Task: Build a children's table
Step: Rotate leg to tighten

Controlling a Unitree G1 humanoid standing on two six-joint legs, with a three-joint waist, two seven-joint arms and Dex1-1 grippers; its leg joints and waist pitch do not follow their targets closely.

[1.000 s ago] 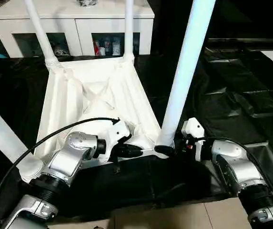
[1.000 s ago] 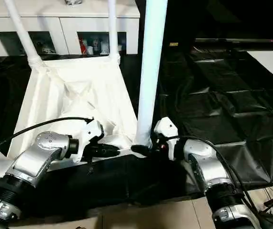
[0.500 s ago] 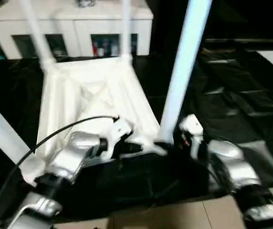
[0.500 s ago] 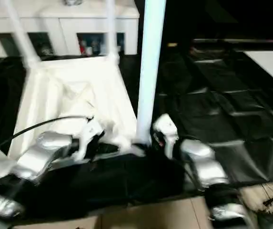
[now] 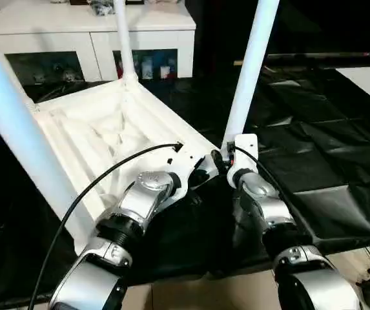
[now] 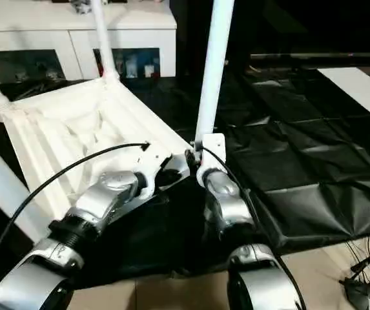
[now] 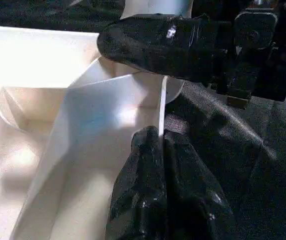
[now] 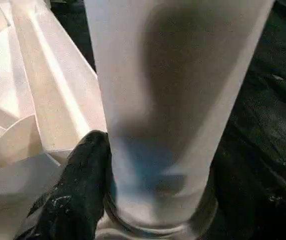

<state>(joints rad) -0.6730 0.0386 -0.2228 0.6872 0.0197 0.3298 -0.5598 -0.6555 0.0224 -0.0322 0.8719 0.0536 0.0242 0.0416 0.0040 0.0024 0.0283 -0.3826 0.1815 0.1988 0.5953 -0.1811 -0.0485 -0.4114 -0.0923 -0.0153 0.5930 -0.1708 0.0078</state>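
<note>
- Our left gripper (image 7: 160, 150) is pinched together on the thin rim of the table (image 5: 101, 129), right at the near corner; our right gripper (image 8: 133, 165) is clamped around the base of the leg (image 5: 249, 71) seated in that corner socket, one black finger (image 8: 78, 180) pressed against the tube.
- The table lies upside down on the black sheet (image 5: 320, 161), ribbed underside up and legs pointing up, just in front of us and near a white cabinet (image 5: 94, 39).
- We judge it light for its bulk: hollow white plastic, stiff in the ribbed top but thin and a little springy at the rim.
- The legs look smooth and tapered, so a hold high on a tube may slip; low by the socket, where the tube is widest, seems the surest place.
- For turning or lifting, we would favour the rim near a corner, where ribs back the wall.
</note>
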